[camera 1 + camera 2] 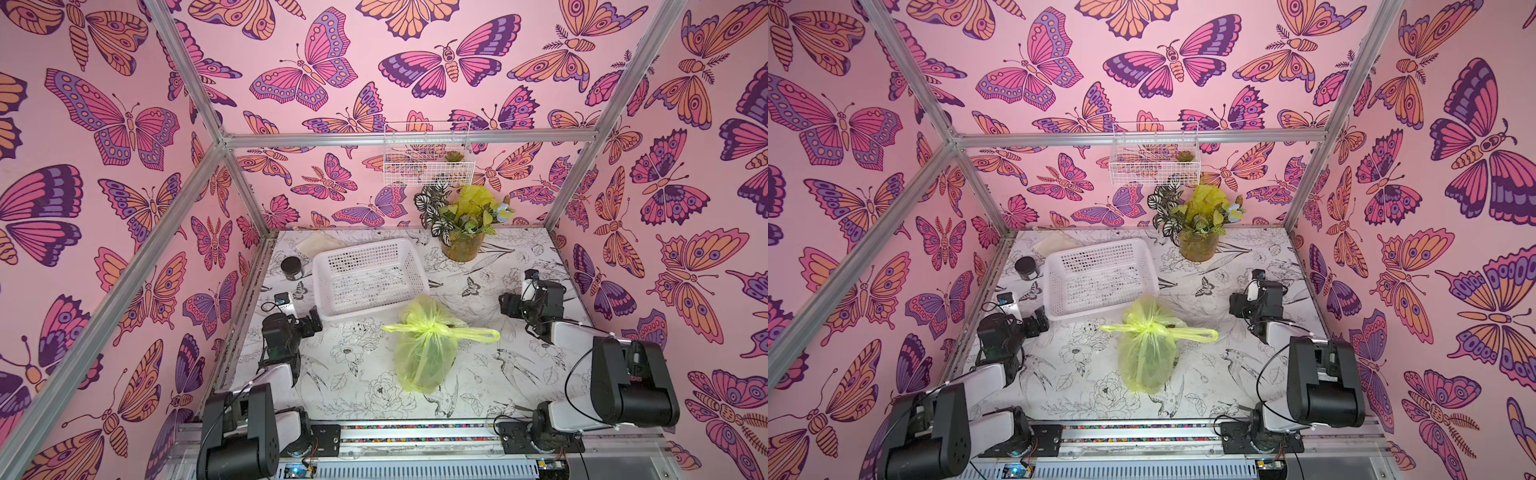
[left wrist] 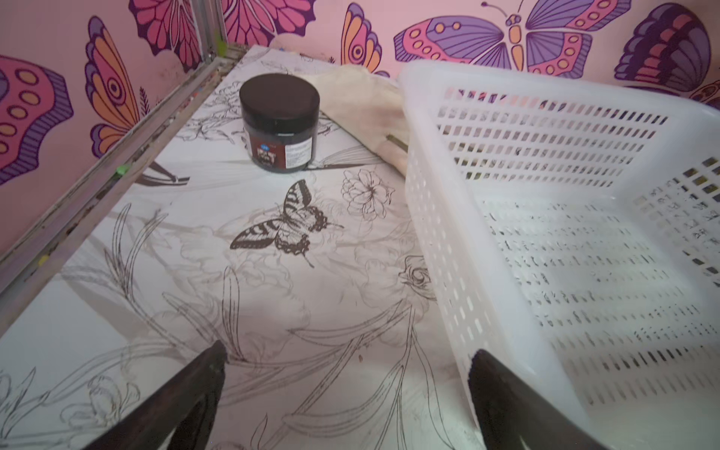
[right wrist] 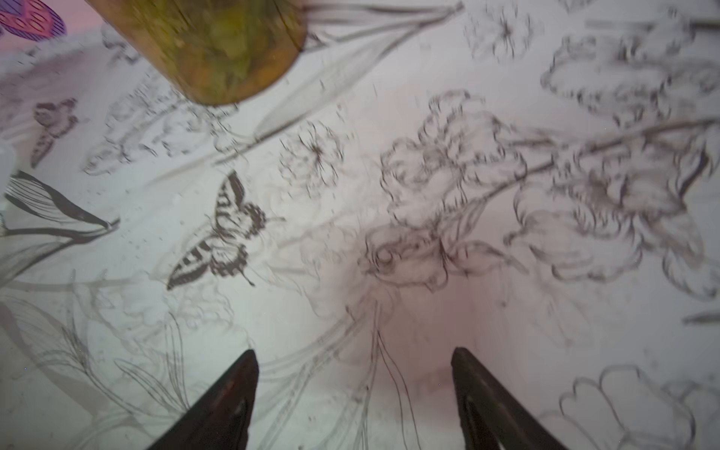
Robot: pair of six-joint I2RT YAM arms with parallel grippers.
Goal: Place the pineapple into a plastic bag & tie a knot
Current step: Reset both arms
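Plastic bag [image 1: 417, 357], knot [image 1: 433, 328] uppermost, lies on the table [image 1: 519, 374] in front of the white basket [image 1: 365, 257], apart from the 2 arms. Left gripper [image 2: 346, 356], jaws wide and empty, sits just beside the basket; right gripper [image 3: 354, 356], jaws apart and empty, is near the potted plant [image 1: 461, 245].

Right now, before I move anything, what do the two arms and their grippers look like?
Both arms look alike: the left arm and right arm have white link shells between boxy black joint housings, with thin black cables looping outside. The left gripper and right gripper each end in two dark, tapering, pointed fingers. A white wrist module with a blue mark sits on each.
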